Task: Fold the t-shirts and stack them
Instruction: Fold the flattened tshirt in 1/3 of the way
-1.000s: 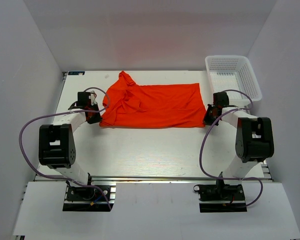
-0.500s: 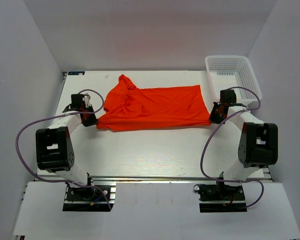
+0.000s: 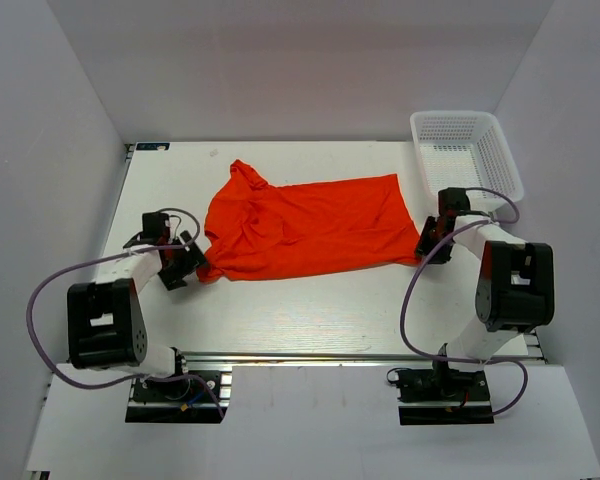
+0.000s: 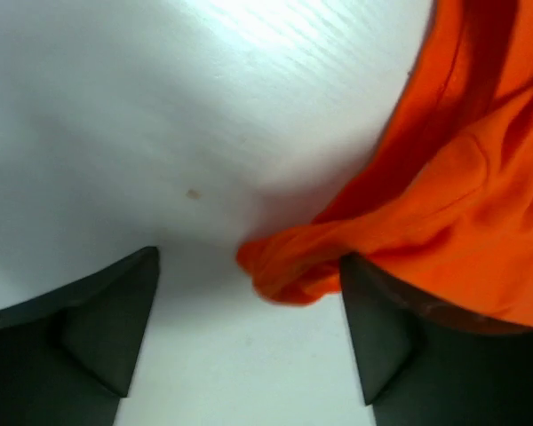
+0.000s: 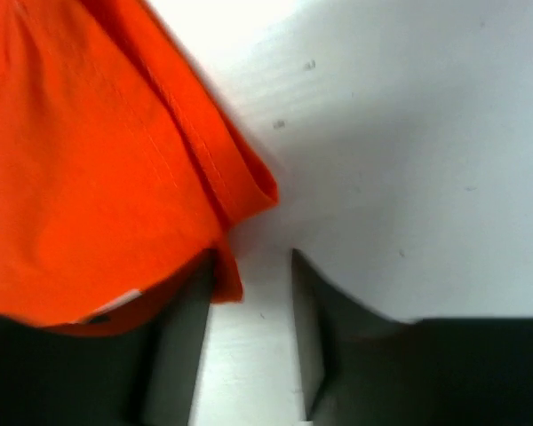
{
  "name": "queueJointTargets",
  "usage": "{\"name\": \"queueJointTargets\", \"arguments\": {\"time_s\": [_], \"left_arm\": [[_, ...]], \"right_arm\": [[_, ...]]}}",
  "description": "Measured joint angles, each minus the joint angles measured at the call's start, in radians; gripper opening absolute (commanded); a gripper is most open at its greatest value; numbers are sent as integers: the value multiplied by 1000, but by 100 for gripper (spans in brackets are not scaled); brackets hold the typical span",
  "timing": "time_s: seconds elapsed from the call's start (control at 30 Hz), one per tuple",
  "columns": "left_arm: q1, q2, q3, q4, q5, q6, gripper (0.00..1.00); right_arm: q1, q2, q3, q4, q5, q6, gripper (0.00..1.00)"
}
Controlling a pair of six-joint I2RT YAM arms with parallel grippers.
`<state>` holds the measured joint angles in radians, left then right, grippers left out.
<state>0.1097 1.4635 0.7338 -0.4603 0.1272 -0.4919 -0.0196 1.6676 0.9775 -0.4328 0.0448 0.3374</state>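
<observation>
The orange-red t-shirt (image 3: 305, 225) lies spread across the white table (image 3: 300, 310), its collar end to the left and its hem to the right. My left gripper (image 3: 190, 262) sits at the shirt's near left corner with its jaws wide apart. In the left wrist view that bunched corner (image 4: 284, 266) rests on the table between the fingers (image 4: 107, 328), loose. My right gripper (image 3: 427, 240) is at the near right corner, open. In the right wrist view the hem (image 5: 240, 186) drapes over the left finger (image 5: 182, 346), with bare table in the gap.
A white mesh basket (image 3: 450, 115) stands at the back right corner, just beyond the right arm. Purple cables loop from both arms over the near part of the table. White walls close in the left, right and far sides.
Both grippers, shut on the shirt's near corners before, pulled it toward the near edge and have now opened. The shirt lies lower on the table, released.
</observation>
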Motion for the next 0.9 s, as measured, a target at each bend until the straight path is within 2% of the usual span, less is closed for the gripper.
{"name": "queueJointTargets", "arguments": {"time_s": [0.1, 0.13, 0.17, 0.33, 0.43, 0.53, 0.7, 0.9], "left_arm": [[-1, -74, 3, -51, -44, -42, 100], [-1, -101, 9, -74, -60, -51, 100], [0, -125, 21, -95, -74, -59, 100], [-7, -230, 99, -89, -105, -55, 100], [-9, -237, 156, -23, -48, -2, 100], [-22, -174, 214, 76, 59, 63, 94], [-77, 62, 320, 192, 199, 166, 88], [-145, 314, 439, 209, 248, 244, 81]], "right_arm": [[0, -35, -14, -24, 4, 3, 69], [0, -52, -14, -26, 2, 3, 72], [0, -80, -14, -26, -3, -3, 90], [14, -215, -5, -8, -63, -44, 90], [71, -245, 31, 7, -107, -98, 90], [168, -209, 103, 46, -190, -158, 90], [339, -10, 302, 104, -325, -217, 90], [485, 365, 697, 118, -399, -243, 84]]}}
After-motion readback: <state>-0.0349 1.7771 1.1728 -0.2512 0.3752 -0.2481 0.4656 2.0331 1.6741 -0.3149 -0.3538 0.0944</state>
